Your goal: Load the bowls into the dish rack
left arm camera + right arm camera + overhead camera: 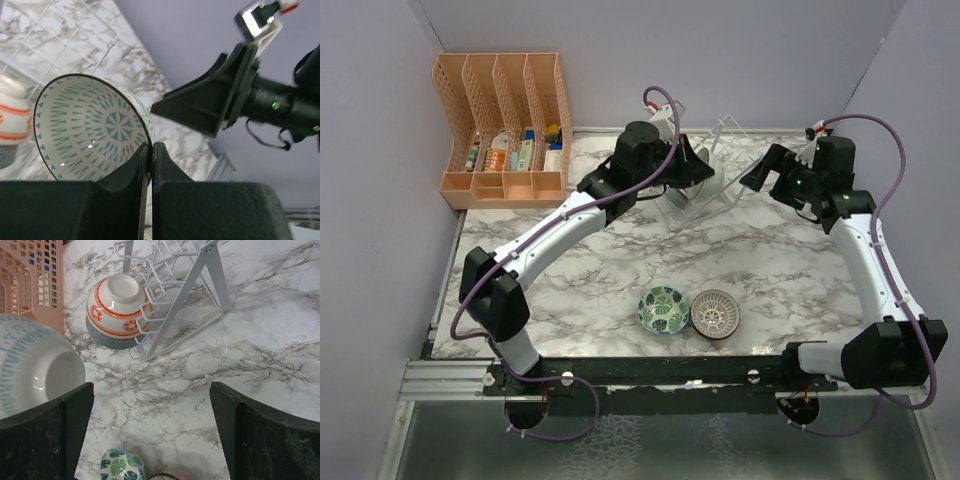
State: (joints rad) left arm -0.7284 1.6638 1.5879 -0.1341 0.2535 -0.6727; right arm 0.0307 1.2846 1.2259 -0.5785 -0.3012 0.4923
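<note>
At the table's (775, 262) far side, left gripper (151, 148) clamped on the rim of a teal-patterned bowl (90, 127), tilted beside the dish rack (718, 172); right gripper (150, 400) spread wide; orange-banded bowl (118, 309) against the rack's end wires; leaf bowl (663, 309) and lattice bowl (716, 313) side by side near the front edge

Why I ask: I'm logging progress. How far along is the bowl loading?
Done: an orange-banded bowl rests in the dish rack, with what looks like a bluish bowl against it. In hand: the left gripper is shut on the rim of a teal-patterned bowl beside the rack; the right gripper is open and empty. Left: the leaf bowl and lattice bowl on the table.
</note>
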